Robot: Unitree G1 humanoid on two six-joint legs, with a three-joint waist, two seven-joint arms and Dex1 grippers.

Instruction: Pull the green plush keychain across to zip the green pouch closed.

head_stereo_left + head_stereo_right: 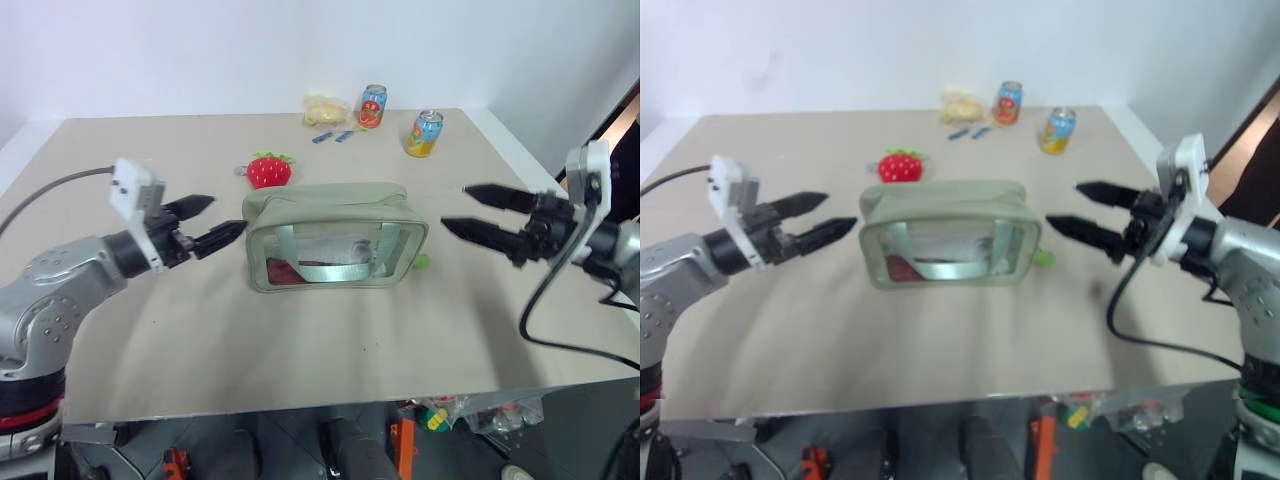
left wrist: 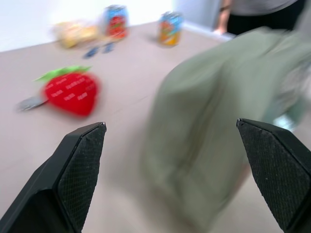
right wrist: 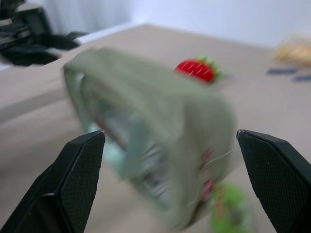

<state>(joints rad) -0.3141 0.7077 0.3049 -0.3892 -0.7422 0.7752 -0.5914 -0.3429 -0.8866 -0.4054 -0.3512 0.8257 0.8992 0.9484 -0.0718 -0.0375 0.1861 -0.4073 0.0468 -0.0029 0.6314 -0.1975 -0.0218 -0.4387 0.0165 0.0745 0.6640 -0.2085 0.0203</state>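
The sage-green pouch (image 1: 335, 236) stands upright at the table's middle, its clear window and pale strap facing me. The lime-green plush keychain (image 1: 422, 262) peeks out low at the pouch's right end, resting on the table. My left gripper (image 1: 216, 220) is open just left of the pouch, fingers level and pointing at its left end, touching nothing. My right gripper (image 1: 468, 210) is open to the right of the pouch, a short gap away from it, with nothing between its fingers. In the right wrist view the keychain (image 3: 228, 206) lies below the pouch's (image 3: 150, 131) near end.
A red strawberry plush (image 1: 269, 170) lies just behind the pouch's left part. Two drink cans (image 1: 372, 106) (image 1: 424, 133), a yellow snack bag (image 1: 325, 109) and small blue wrappers (image 1: 333, 137) sit at the table's far edge. A person (image 2: 257, 12) stands beyond the table.
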